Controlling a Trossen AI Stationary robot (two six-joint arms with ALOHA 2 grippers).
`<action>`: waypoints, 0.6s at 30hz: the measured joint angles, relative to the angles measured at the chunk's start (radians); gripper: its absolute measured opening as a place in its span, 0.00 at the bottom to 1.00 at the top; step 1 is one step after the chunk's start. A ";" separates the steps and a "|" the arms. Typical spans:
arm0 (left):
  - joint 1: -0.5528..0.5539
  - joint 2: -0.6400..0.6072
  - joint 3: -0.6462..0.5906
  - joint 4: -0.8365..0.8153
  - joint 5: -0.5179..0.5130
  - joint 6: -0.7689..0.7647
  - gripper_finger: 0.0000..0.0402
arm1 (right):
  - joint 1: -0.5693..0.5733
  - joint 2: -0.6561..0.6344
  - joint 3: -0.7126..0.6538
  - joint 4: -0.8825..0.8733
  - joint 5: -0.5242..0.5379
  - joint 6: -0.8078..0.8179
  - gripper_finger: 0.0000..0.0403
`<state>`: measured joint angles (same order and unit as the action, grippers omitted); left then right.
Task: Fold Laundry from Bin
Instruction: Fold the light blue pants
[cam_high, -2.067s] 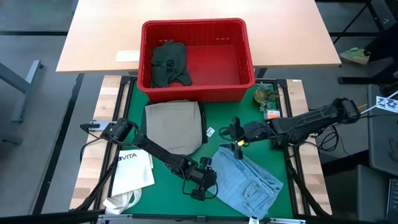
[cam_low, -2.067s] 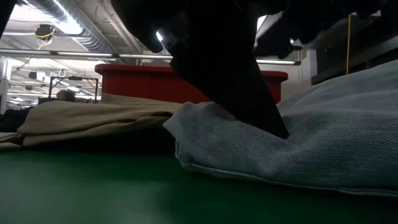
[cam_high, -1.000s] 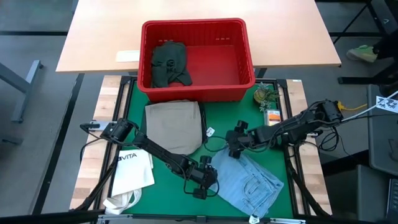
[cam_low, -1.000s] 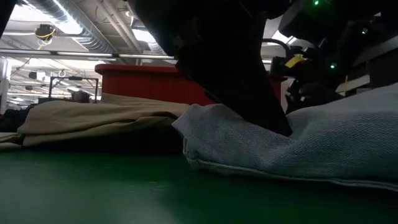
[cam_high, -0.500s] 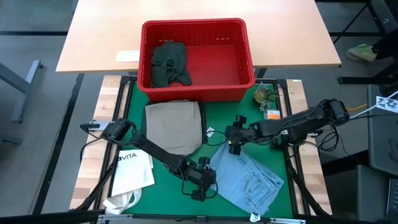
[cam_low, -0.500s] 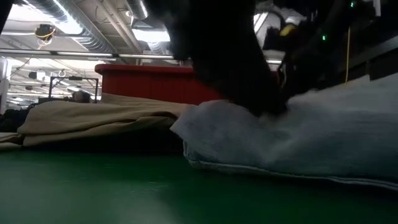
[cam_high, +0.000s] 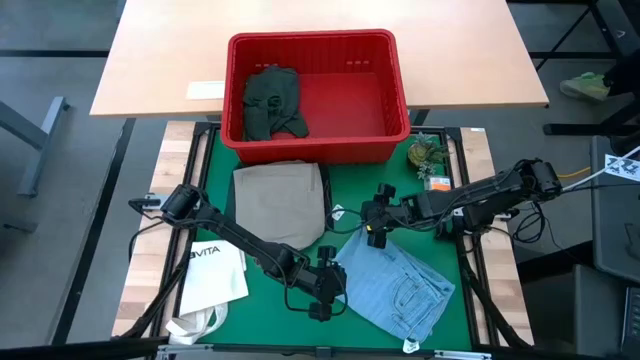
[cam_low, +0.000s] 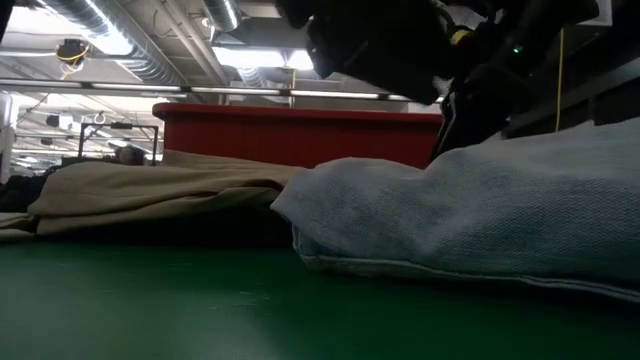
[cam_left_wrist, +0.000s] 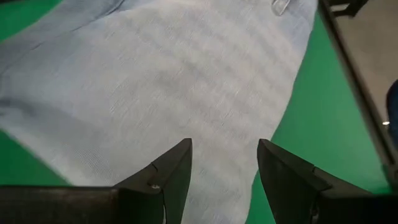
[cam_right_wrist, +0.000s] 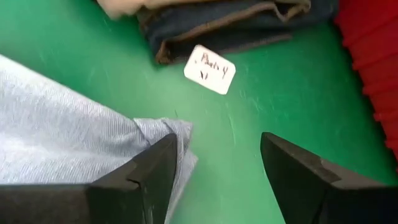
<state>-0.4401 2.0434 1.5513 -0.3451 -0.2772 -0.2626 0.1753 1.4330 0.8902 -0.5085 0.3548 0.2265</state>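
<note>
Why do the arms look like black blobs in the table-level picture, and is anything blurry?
Low view: bright ceiling lights behind leave the arms as dark silhouettes, and the near green mat is soft. Left wrist view: the light blue jeans look slightly smeared. High view: evenly lit, and the red bin is crisp.

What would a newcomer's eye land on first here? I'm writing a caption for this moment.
Probably the red bin at the table's far edge, with a dark green piece bunched in its left end. Next, the light blue jeans spread on the green mat at front right, with the open left gripper and open right gripper at their edges.
</note>
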 joint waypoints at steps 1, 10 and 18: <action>0.002 0.000 0.000 -0.014 -0.010 -0.002 0.44 | 0.000 0.000 0.000 -0.011 0.000 0.002 0.58; 0.031 0.010 -0.044 -0.088 -0.163 -0.132 0.44 | 0.001 0.000 0.000 -0.017 -0.052 0.006 0.58; 0.040 0.021 -0.086 -0.084 -0.127 -0.233 0.44 | 0.001 0.009 0.001 0.111 -0.033 -0.031 0.58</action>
<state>-0.3996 2.0640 1.4649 -0.4296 -0.4042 -0.4955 0.1761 1.4424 0.8908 -0.3974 0.3220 0.1960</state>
